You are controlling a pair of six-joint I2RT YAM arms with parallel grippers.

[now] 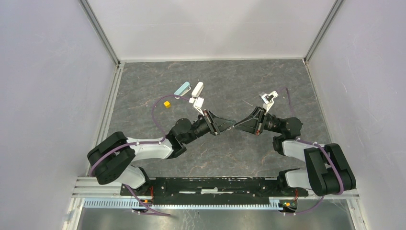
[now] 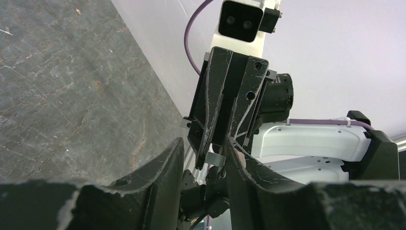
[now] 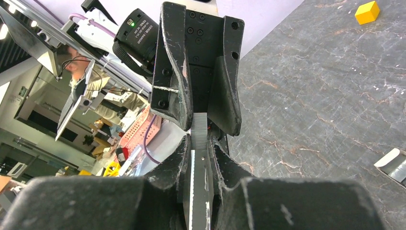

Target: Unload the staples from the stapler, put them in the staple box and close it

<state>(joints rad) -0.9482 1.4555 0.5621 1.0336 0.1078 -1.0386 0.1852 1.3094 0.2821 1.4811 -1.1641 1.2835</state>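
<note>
— Right gripper [image 3: 200, 148] fingers fill the bottom of its own wrist view, pinched flat on the staples [image 3: 198, 128]: a thin grey metal strip, finely ridged crosswise.

— Where is that overall?

— Held off the table [image 1: 287, 76], near its middle, where the two arms meet nose to nose. Seen from overhead, the strip's long axis runs 9 to 3, in line with both tools.

— And the left gripper [image 2: 204, 143]?

— It faces in from 9 o'clock with its fingers parted to a middling gap. The strip's free end pokes into that gap, close to one finger. I can't tell whether it touches. So the strip lies straight ahead of the left tool, end-on, and I'd judge a handover needs that gap closed across it.

— The stapler [image 3: 393, 164]?

— Probably the white-rimmed, grey-bedded piece cut off at 4 o'clock in the right wrist view, lying on the table. Overhead it shows just beyond the right gripper. The teal stapler [image 1: 182, 89] and long white stapler [image 1: 197, 88] lie at 11 o'clock from the meeting point, and the yellow cube [image 1: 166, 104] at 10.
</note>
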